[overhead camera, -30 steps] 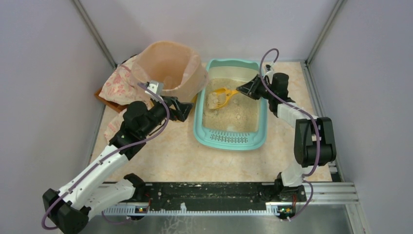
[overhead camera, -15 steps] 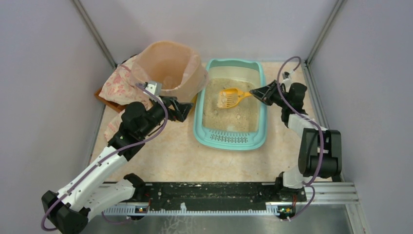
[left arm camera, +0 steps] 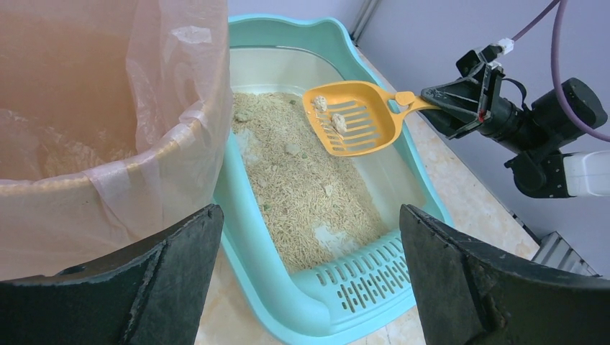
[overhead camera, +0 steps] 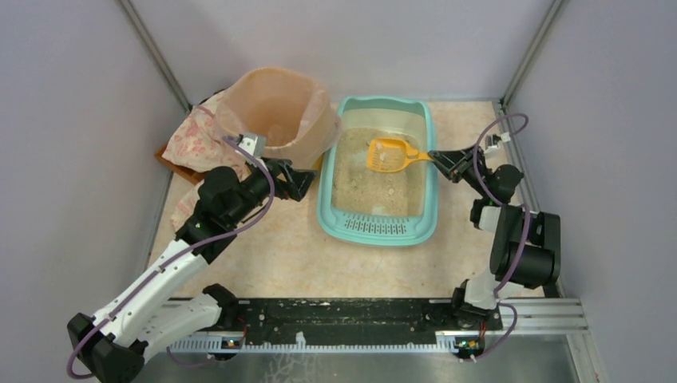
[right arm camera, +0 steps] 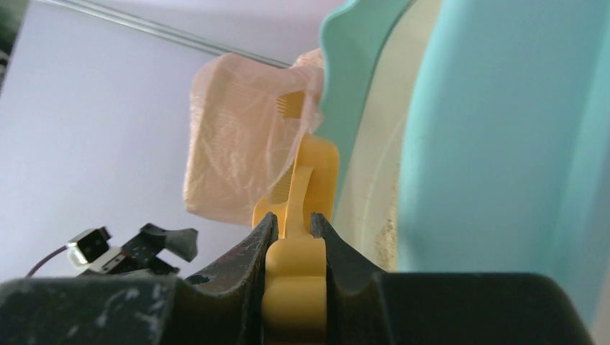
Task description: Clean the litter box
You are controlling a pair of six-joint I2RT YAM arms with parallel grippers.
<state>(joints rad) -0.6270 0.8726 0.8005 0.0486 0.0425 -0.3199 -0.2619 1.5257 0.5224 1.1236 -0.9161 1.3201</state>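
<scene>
You are holding the scoop (overhead camera: 389,155), clumps (left arm camera: 338,121) aboard, above the litter box (overhead camera: 323,209) beside the bin (overhead camera: 275,112), with the right gripper (overhead camera: 436,155) fingers clamped on its handle (right arm camera: 291,287). Be carrying it up and slowly away from the bin. The left gripper (overhead camera: 303,182) fingers are standing apart, idle.

The rounded rectangular teal litter box (overhead camera: 399,231) is smooth, slightly glossy plastic holding coarse, grainy beige litter (overhead camera: 375,191), the slotted orange scoop (overhead camera: 386,155) is smooth hard plastic, the peach bag liner (overhead camera: 271,108) is thin, wrinkled translucent film, and the pale marbled desk (overhead camera: 295,255) looks polished.
</scene>
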